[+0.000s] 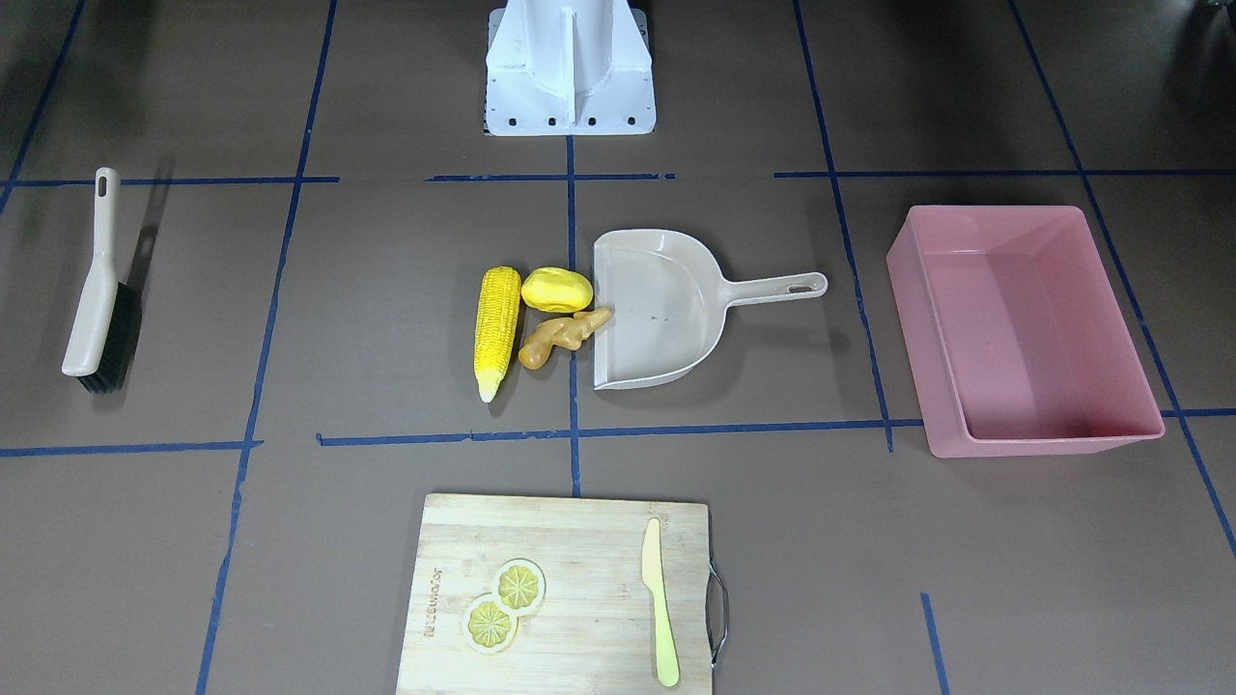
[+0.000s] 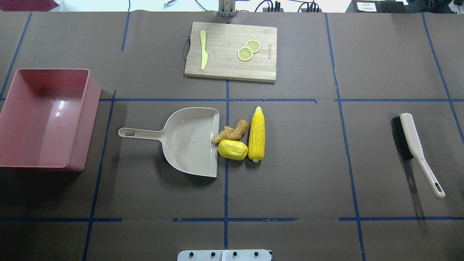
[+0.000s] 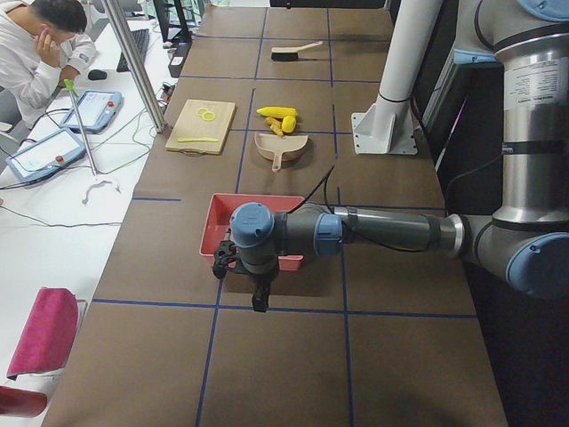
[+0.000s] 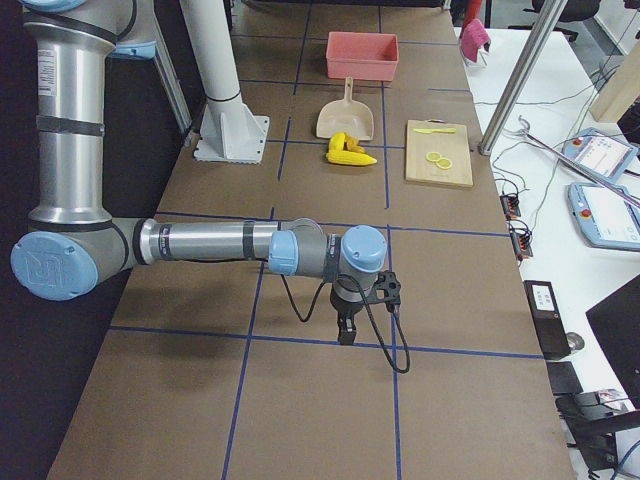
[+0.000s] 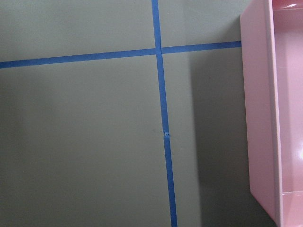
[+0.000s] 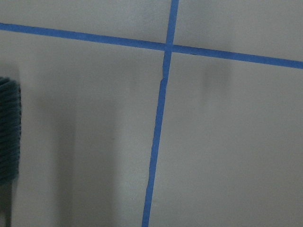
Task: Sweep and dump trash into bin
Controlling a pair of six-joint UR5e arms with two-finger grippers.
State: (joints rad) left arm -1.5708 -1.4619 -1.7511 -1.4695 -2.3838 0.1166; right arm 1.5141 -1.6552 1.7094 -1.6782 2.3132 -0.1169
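Brown desk (image 2: 290, 181), gridded with blue tape.

Pink bin (image 2: 92, 123): at the robot's far left, open side up, nothing in it.

Beige dustpan (image 2: 188, 141): mid-desk, handle pointing left toward the bin, mouth opening right onto the trash.

Brush (image 2: 411, 141): far right, well apart from the trash, long axis roughly fore-and-aft, handle end nearer the robot.

Corn cob (image 2: 256, 135): parallel to the dustpan's lip, outermost of the three.

Yellow lump (image 2: 232, 149) and ginger root (image 2: 230, 132): between cob and lip, ginger tip touching the lip.

Left claw (image 3: 260, 302): well above the desk just beside the bin.

Right claw (image 4: 346, 335): close by the brush bristles.

Cannot tell whether either is wide or narrow.

Probably a right-to-left sweep: brush for the right arm, handle for the left.
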